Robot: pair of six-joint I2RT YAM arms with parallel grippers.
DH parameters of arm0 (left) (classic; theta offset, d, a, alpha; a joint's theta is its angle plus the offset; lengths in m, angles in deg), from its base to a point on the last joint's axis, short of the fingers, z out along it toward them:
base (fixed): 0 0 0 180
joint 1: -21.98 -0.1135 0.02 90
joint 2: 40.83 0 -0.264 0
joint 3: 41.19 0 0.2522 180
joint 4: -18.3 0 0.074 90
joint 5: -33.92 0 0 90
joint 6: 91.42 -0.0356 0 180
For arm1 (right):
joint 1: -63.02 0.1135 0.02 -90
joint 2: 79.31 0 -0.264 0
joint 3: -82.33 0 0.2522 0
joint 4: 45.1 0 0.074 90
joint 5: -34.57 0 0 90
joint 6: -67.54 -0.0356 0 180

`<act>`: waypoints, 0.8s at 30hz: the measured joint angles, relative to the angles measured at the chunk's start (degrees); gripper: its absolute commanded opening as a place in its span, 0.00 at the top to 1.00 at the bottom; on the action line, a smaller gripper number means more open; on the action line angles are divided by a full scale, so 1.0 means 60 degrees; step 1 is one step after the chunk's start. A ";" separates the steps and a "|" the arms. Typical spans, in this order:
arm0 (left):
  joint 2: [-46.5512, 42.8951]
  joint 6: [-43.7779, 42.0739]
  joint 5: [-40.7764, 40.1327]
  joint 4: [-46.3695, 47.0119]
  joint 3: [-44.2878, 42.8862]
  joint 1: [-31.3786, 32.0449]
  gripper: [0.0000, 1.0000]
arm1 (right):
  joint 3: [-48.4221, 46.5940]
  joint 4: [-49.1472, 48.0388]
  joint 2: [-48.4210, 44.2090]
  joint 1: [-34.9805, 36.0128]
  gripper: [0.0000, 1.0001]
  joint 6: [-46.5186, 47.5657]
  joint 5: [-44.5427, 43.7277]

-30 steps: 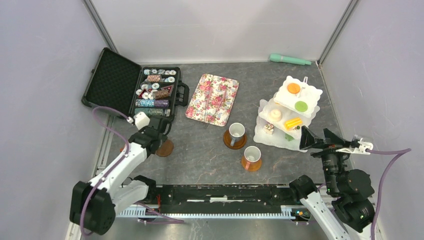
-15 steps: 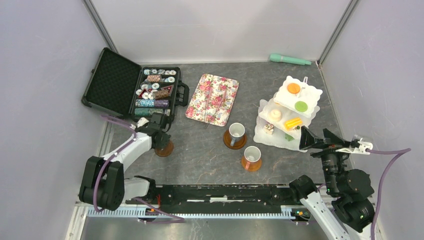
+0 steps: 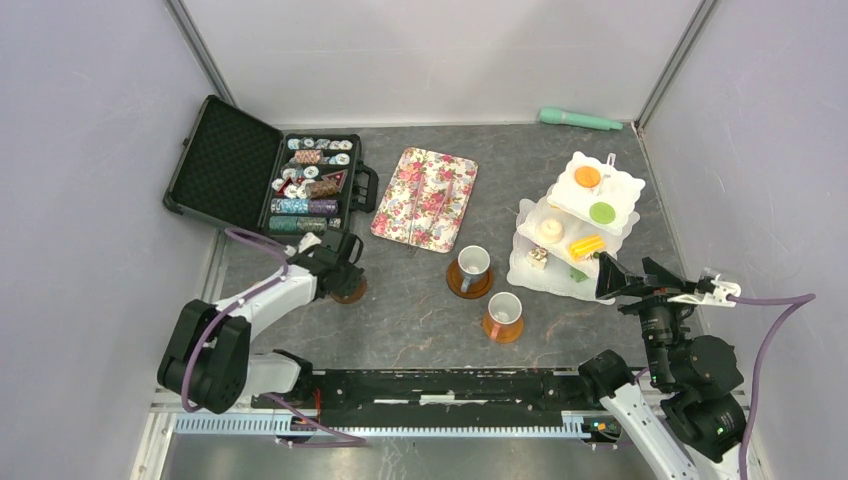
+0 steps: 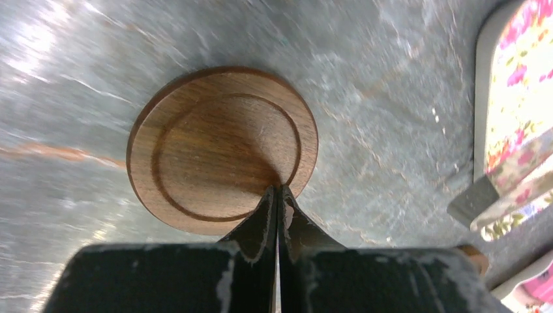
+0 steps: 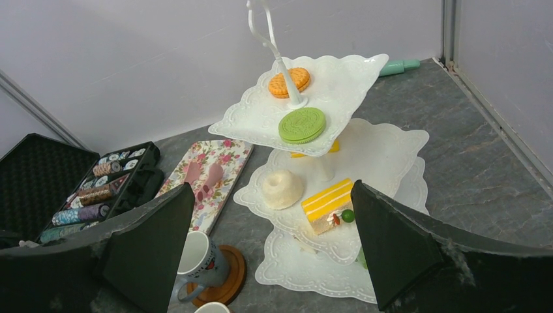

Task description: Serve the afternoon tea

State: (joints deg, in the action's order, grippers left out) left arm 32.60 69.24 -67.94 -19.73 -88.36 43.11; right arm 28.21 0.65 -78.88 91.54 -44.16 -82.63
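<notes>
An empty round brown saucer (image 3: 352,293) lies flat on the table left of centre. My left gripper (image 3: 340,268) is shut, and its tips (image 4: 279,190) rest on the near rim of the saucer (image 4: 215,147). Two mugs (image 3: 474,263) (image 3: 504,309) stand on their own saucers near the middle. The white three-tier stand (image 3: 530,270) at the right holds an orange cookie (image 3: 587,176), a green cookie (image 3: 602,211), a white bun (image 5: 282,188) and a yellow cake slice (image 5: 325,203). My right gripper (image 3: 632,279) is open and empty, just in front of the stand.
An open black case of poker chips (image 3: 300,185) sits at the back left. A floral tray (image 3: 424,197) lies behind the mugs, its edge showing in the left wrist view (image 4: 515,98). A green handle-shaped tool (image 3: 580,119) lies by the back wall.
My left gripper has swung to the right and the empty saucer has slid right with it, nearer the floral tray. The right arm has hardly moved.
</notes>
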 measured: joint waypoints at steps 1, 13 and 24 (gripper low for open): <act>0.0047 0.0098 0.0004 0.0040 -0.0026 0.0204 0.98 | 0.0000 0.0000 0.0000 0.0000 0.02 0.0000 0.0000; 0.2208 0.1453 0.0331 0.0627 -0.1632 0.3432 0.98 | 0.0000 0.0007 0.0000 0.0000 0.02 -0.0022 -0.0004; 0.4065 0.1443 0.0517 0.0452 -0.3657 0.3938 0.98 | -0.0011 0.0211 0.0000 0.0000 0.02 0.0007 -0.0080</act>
State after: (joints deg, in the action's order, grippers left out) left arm 57.00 77.89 -64.84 -17.02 -110.31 66.74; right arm 28.15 1.92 -78.88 91.54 -44.11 -83.11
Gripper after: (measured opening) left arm 0.029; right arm 0.980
